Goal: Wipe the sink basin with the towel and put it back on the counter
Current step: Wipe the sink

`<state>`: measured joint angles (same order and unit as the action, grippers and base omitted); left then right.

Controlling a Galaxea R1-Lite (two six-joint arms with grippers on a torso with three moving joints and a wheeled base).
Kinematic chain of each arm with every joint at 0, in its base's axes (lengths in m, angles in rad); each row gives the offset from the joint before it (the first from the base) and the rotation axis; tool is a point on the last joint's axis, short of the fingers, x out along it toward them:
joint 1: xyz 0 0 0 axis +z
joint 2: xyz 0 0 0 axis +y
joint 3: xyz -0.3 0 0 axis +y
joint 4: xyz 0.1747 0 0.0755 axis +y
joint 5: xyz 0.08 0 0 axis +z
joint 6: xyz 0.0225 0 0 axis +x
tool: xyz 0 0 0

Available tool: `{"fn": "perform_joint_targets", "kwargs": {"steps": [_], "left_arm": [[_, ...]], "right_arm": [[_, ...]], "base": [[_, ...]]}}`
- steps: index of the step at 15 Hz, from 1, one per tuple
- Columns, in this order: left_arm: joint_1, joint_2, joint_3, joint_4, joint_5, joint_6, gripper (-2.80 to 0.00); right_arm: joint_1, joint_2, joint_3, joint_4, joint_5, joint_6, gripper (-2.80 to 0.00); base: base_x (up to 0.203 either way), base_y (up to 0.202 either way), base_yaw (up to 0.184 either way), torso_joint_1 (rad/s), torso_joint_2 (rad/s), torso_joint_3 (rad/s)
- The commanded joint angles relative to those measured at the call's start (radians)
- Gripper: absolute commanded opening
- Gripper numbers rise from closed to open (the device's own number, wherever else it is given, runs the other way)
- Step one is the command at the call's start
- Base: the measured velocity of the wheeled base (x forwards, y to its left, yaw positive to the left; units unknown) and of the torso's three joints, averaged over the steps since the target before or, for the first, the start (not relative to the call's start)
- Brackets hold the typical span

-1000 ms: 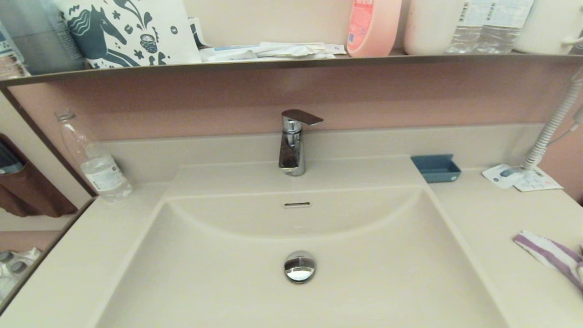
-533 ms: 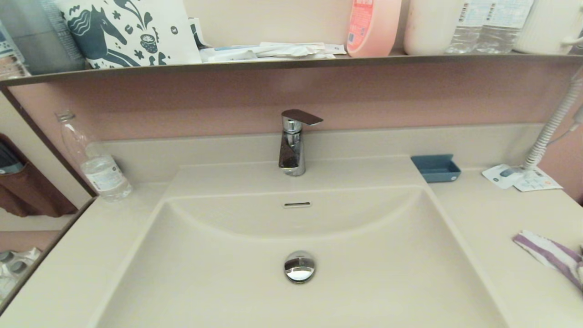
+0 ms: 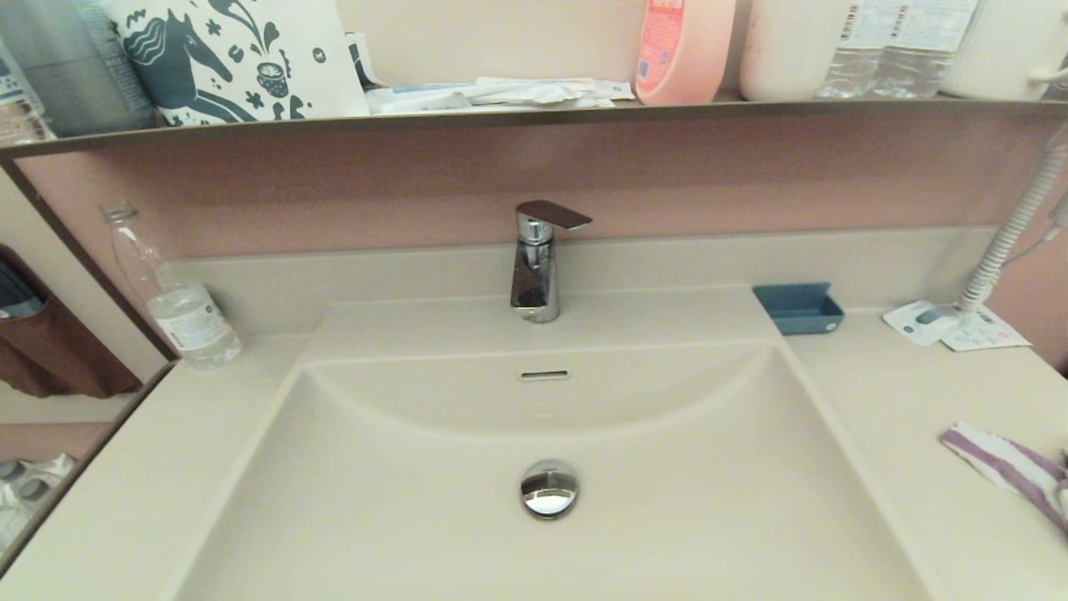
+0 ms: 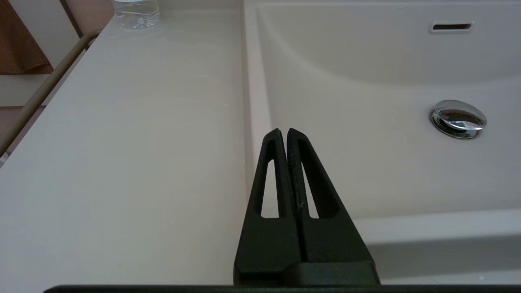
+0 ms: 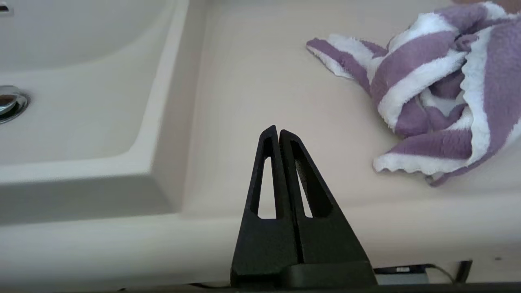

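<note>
The purple-and-white striped towel (image 3: 1010, 467) lies crumpled on the counter (image 3: 909, 417) to the right of the sink basin (image 3: 667, 501), at the head view's right edge. It shows close up in the right wrist view (image 5: 439, 89). My right gripper (image 5: 278, 132) is shut and empty, low over the counter's front edge, short of the towel and to its left. My left gripper (image 4: 283, 132) is shut and empty above the basin's left rim, near the front. The chrome drain plug (image 3: 548, 488) sits in the basin's middle. Neither arm shows in the head view.
A chrome faucet (image 3: 538, 263) stands behind the basin. A clear water bottle (image 3: 171, 292) stands on the left counter at the back. A blue soap dish (image 3: 798, 307), a printed white card (image 3: 955, 327) and a coiled white cord (image 3: 1014, 225) are at the back right. A cluttered shelf (image 3: 534, 113) runs overhead.
</note>
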<state>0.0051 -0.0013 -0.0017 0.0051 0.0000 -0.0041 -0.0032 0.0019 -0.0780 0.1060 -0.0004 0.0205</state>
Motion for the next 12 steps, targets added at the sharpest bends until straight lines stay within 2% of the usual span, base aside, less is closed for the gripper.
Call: {"fn": "perform_joint_targets", "kwargs": {"steps": [1, 3, 12], "left_arm": [[0.000, 0.001, 0.000, 0.001, 0.000, -0.001, -2.80], [0.000, 0.001, 0.000, 0.001, 0.000, -0.001, -2.80], [-0.001, 0.001, 0.000, -0.001, 0.000, -0.001, -2.80]], "right_arm": [[0.000, -0.002, 0.041, -0.006, -0.001, -0.039, -2.80], [0.000, -0.002, 0.064, -0.072, 0.002, -0.054, -2.80], [0.001, -0.002, 0.067, -0.080, 0.002, -0.039, -2.80]], "base": [[0.000, 0.000, 0.000, 0.000, 0.00, 0.000], [0.000, 0.000, 0.000, 0.000, 0.00, 0.000], [0.000, 0.000, 0.000, 0.000, 0.00, 0.000]]}}
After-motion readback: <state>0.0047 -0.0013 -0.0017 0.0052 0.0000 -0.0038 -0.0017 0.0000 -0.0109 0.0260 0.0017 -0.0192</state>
